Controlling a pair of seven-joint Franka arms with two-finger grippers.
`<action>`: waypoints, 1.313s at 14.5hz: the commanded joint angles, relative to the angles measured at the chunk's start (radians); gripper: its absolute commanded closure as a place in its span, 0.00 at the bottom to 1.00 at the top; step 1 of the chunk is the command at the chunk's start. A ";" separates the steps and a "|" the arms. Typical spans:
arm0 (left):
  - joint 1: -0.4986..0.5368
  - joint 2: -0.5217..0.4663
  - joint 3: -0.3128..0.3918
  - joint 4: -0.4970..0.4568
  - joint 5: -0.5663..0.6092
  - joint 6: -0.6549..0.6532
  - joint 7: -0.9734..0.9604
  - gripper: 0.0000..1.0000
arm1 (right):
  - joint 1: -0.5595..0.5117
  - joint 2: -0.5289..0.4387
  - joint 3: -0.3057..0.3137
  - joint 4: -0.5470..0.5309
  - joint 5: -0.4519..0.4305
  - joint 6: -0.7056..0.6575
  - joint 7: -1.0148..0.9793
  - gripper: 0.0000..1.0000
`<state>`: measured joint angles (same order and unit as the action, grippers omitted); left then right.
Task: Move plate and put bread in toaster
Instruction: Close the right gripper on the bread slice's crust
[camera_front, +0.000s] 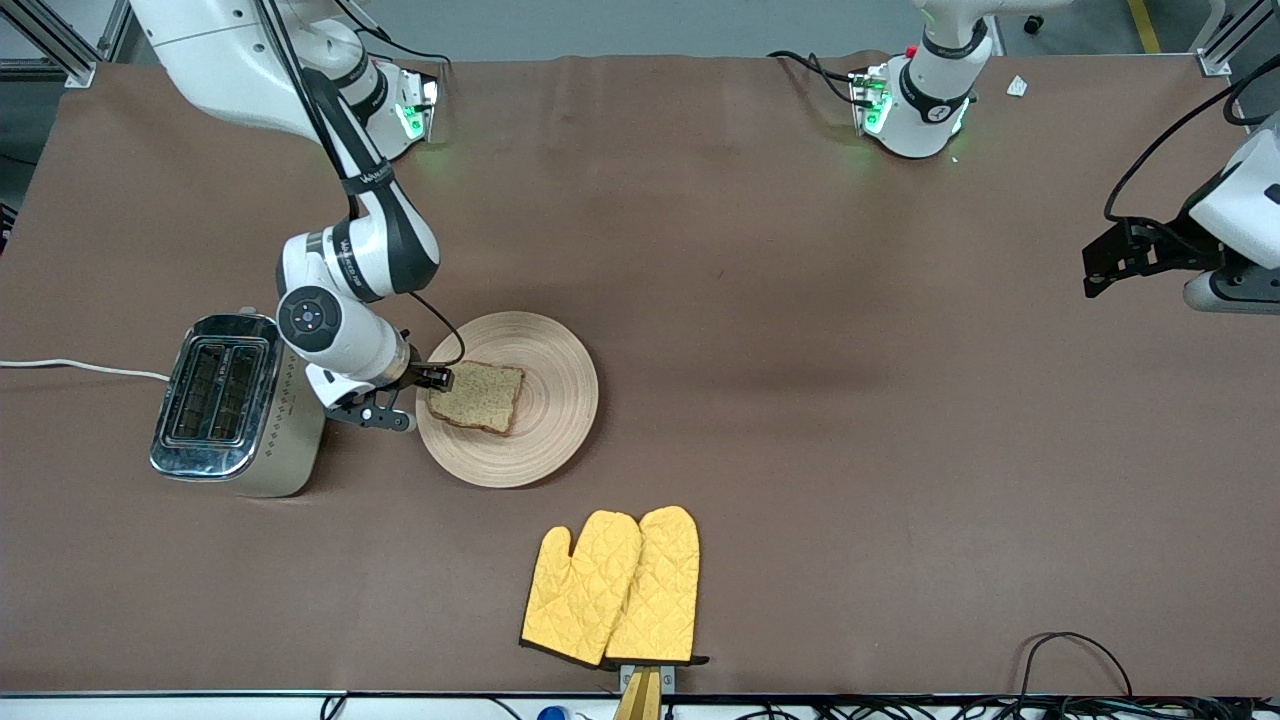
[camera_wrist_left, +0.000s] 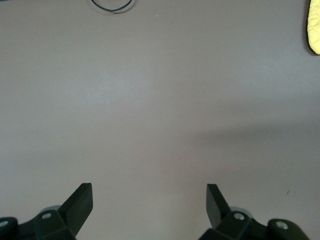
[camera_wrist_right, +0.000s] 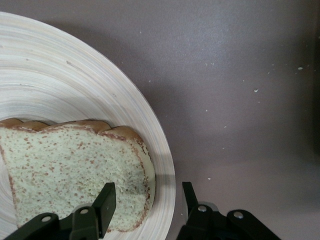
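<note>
Chrome gleams on top of the toaster (camera_front: 235, 405), which stands at the right arm's end of the table (camera_front: 800, 350) with both slots facing up and its cream side showing a dotted pattern. A white power cord (camera_front: 80, 368) runs from it off the table's edge.

Just beside the toaster, the right gripper (camera_front: 432, 383) is down at the rim of the plate (camera_front: 545, 440). In the right wrist view one finger (camera_wrist_right: 105, 202) lies over the edge of the bread (camera_wrist_right: 70, 170) and the other sits just outside the plate's rim (camera_wrist_right: 162, 165), so the jaws are partly open and straddle the slice's edge and the rim; I cannot tell whether they actually press on anything. The brown speckled slice lies flat on the pale, ring-grooved wood, on the side of the plate toward the toaster. The arm's wrist hangs between toaster and plate, close to both.

Nearer to the front camera than the plate, a pair of yellow quilted oven mitts (camera_front: 615, 590) lies flat, well apart from it.

Lettering shows on the right arm's dark sleeve, too small for me to read.

At the left arm's end, the left gripper (camera_wrist_left: 149, 200) waits over bare brown tabletop, fingers spread wide and holding nothing.
</note>
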<state>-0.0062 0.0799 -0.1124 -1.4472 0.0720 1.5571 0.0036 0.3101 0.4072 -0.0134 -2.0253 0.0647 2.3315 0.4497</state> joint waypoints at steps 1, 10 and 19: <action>0.000 0.004 0.000 0.021 -0.018 -0.023 0.004 0.00 | 0.004 -0.001 0.001 -0.001 0.018 0.005 0.009 0.47; 0.085 0.021 -0.001 0.019 -0.075 0.037 0.004 0.00 | 0.009 0.013 0.001 0.000 0.018 0.005 0.015 0.53; 0.074 0.021 -0.033 0.022 -0.069 0.031 0.022 0.00 | 0.021 0.033 0.001 0.011 0.020 0.002 0.038 0.54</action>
<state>0.0685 0.0926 -0.1429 -1.4463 0.0052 1.5916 0.0101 0.3154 0.4310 -0.0096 -2.0244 0.0727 2.3316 0.4619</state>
